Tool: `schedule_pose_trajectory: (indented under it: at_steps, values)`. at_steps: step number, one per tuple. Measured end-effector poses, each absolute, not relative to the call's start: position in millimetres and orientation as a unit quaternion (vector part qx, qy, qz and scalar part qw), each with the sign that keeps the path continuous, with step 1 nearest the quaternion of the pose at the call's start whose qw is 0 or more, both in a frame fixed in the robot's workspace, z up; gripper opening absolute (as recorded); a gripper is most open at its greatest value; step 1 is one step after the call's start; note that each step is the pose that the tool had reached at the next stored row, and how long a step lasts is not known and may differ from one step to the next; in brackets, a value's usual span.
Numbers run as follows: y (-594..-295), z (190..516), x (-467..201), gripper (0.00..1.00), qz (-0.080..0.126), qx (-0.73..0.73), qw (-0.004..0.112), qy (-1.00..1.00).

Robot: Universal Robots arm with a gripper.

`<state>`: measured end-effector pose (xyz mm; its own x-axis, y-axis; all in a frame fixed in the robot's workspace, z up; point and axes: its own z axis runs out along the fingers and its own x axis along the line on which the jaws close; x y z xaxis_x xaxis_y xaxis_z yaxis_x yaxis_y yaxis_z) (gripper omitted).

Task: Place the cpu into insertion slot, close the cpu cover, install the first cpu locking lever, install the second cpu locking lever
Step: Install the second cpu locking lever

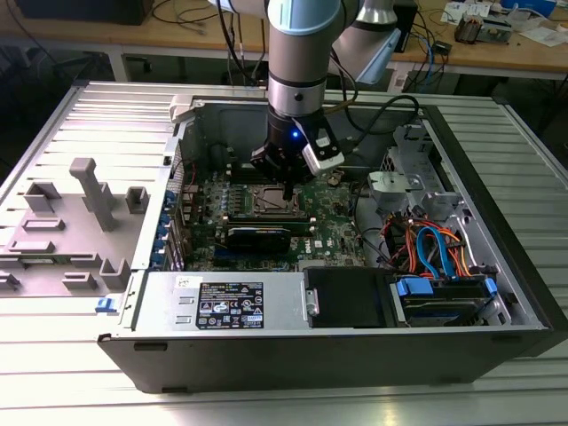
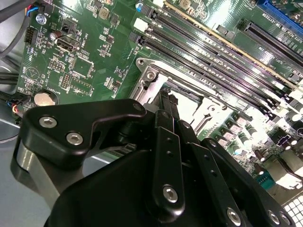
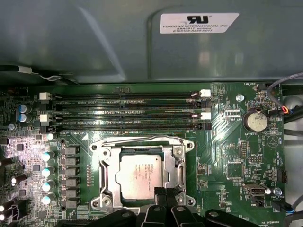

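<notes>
Near the centre of the exterior view, the arm comes straight down into the open computer case [image 1: 497, 266], and the gripper [image 1: 286, 182] sits just above the motherboard [image 1: 333, 232] at the socket area. Case lies on its side on the ribbed metal bench [image 1: 53, 373]; grey plastic fixture [image 1: 84, 213] sits on the bench at frame left.

First wrist view: the cpu [image 3: 141, 171] lies flat in the insertion slot [image 3: 105, 176], silver top facing up, seated square in the lower centre of the frame. The cpu cover [image 3: 176, 151] frames it, down flat around the chip's edges as far as can be seen. A thin wire lever [image 3: 142, 140] runs along the socket's far edge, toward the memory slots [image 3: 128, 111]; whether it is latched cannot be told. Gripper [image 3: 161, 195] comes in at bottom centre, tips right at the near edge of the cpu, jaws clenched together with nothing visibly between them. Contact with the chip or cover cannot be told.

Second wrist view: black gripper body fills the lower half, tips [image 2: 165, 97] pressed together and pointing at the socket's metal frame [image 2: 151, 75] mid-frame. Coin cell battery [image 2: 43, 99] at frame left, memory slots [image 2: 213, 52] run diagonally across the upper right.

Bundled orange, blue and black cables [image 1: 426, 244] lie at right in the exterior view, beside the drive bay [image 1: 444, 297].
</notes>
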<state>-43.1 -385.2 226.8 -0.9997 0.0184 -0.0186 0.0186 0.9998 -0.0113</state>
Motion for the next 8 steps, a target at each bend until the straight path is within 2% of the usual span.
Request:
schedule_pose_trajectory:
  at_steps: [8]
  values:
    - [-386.2, 233.7, -43.2, 0.11, -0.006, 0.008, 0.009, 1.000]
